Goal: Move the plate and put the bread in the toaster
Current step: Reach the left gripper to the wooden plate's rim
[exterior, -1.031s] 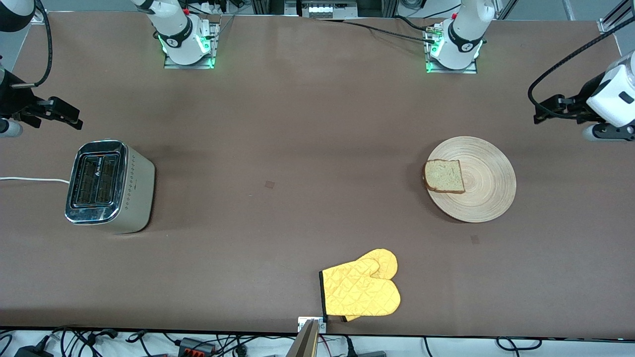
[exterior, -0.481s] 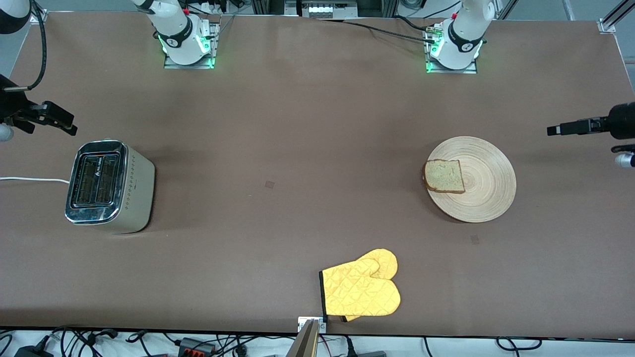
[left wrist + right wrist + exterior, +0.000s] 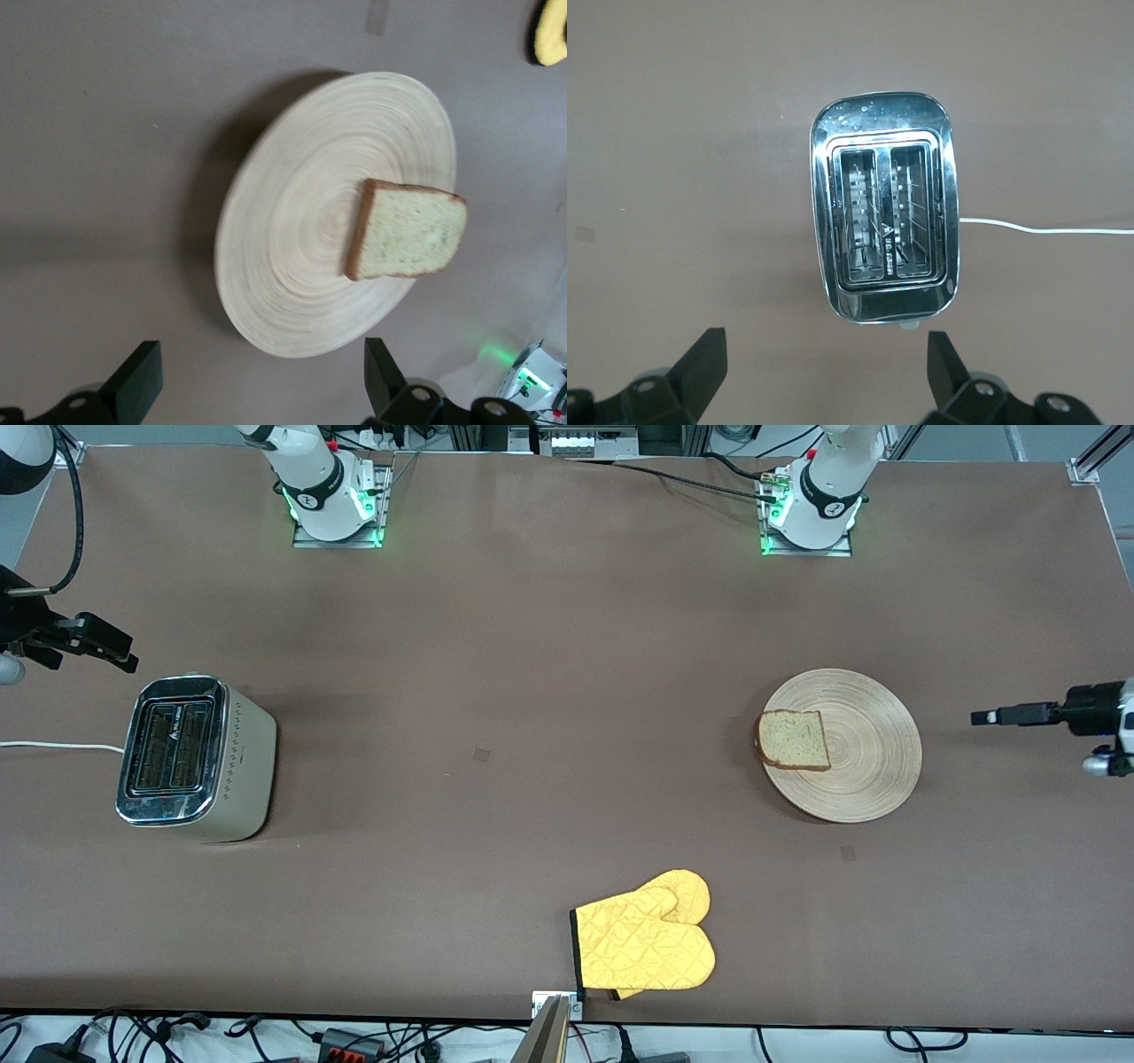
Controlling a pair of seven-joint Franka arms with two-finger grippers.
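Note:
The light wooden plate (image 3: 873, 757) lies on the table toward the left arm's end. The bread (image 3: 794, 740) lies flat on the plate's rim part that faces the toaster. The chrome-topped toaster (image 3: 190, 757) stands toward the right arm's end, with both slots empty. My left gripper (image 3: 979, 716) is open and empty over bare table beside the plate. The left wrist view shows the plate (image 3: 292, 266) and bread (image 3: 409, 232) ahead of the open left gripper (image 3: 261, 359). My right gripper (image 3: 126, 658) is open and empty over bare table beside the toaster (image 3: 883, 124), which sits ahead of it (image 3: 824, 345).
A yellow oven mitt (image 3: 645, 943) lies near the table's edge closest to the front camera; its tip shows in the left wrist view (image 3: 551, 31). The toaster's white cord (image 3: 53, 746) runs off the right arm's end of the table and shows in the right wrist view (image 3: 1045, 229).
My left gripper has swung down the front view to come level with the plate, fingers pointing at it. My right gripper shifted slightly toward the table's end, then held.

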